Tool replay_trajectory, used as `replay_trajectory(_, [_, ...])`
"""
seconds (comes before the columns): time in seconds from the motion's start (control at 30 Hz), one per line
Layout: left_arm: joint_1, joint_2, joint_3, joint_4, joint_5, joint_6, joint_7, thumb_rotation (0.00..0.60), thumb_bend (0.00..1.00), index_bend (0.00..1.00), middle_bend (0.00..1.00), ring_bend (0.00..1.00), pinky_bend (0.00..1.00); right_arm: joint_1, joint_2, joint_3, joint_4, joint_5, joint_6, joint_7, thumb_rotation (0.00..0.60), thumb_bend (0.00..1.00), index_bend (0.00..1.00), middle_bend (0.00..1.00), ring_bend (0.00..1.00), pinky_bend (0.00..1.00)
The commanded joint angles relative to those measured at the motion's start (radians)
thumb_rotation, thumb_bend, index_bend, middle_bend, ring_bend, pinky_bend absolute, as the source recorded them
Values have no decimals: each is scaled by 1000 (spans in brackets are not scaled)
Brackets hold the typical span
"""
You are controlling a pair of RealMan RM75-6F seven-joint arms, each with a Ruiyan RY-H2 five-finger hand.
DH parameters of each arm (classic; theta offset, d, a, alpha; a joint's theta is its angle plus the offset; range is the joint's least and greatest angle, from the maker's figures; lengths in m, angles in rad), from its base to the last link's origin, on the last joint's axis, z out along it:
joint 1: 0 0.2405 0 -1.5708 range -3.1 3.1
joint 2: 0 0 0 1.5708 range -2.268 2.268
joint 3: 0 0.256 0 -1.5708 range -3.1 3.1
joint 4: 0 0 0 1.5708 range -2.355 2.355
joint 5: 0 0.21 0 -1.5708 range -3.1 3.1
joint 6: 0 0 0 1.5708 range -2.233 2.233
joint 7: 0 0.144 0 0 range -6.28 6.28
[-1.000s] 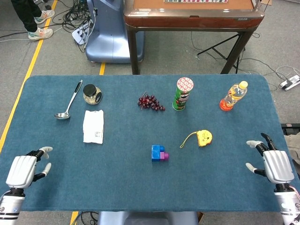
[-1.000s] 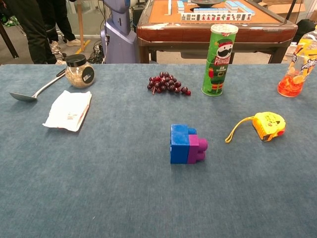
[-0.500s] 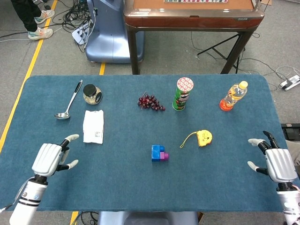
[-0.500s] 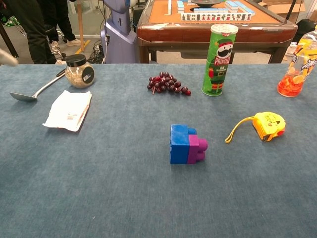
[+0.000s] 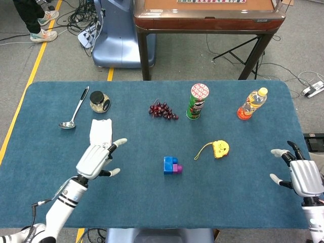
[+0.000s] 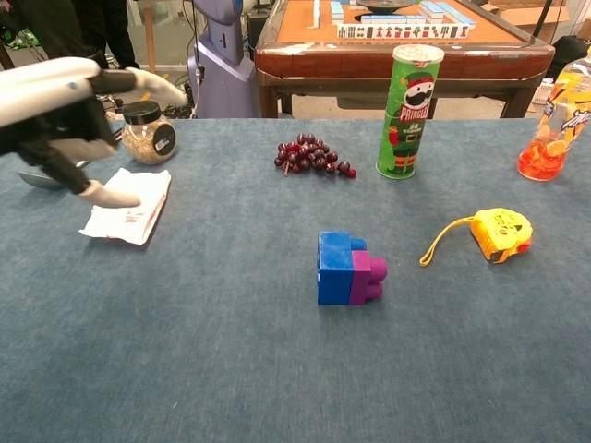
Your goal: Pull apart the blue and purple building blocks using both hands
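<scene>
Only the head view shows the right robot hand [image 5: 305, 174], fingers spread.

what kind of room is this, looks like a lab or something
Probably a robotics lab or test space: loose cables lie on the floor, a yellow floor line runs past the table, and a mahjong table stands behind.

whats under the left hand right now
The left hand hovers open over the near end of the white paper packet and bare blue table. The packet's near end is covered in the head view.
</scene>
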Motion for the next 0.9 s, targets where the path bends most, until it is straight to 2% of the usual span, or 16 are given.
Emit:
replay_trajectory(0.03, [-44, -50, -14, 8, -41, -34, 33, 600, 0, 180, 1000, 1000, 1000, 1, 0, 0, 3, 0, -3, 2, 600, 0, 335, 403, 377, 651])
replay_trajectory(0.3, [-119, -163, -33, 59, -110, -56, 76, 600, 0, 128, 1000, 1000, 1000, 1, -1, 0, 7, 5, -6, 5, 600, 0, 335, 403, 377, 651])
replay_trajectory(0.9, [-243, -302, -35, 169, -262, -115, 156, 600, 0, 95, 1000, 1000, 1000, -6, -2, -1, 20, 11, -5, 23, 600, 0, 335, 403, 377, 651])
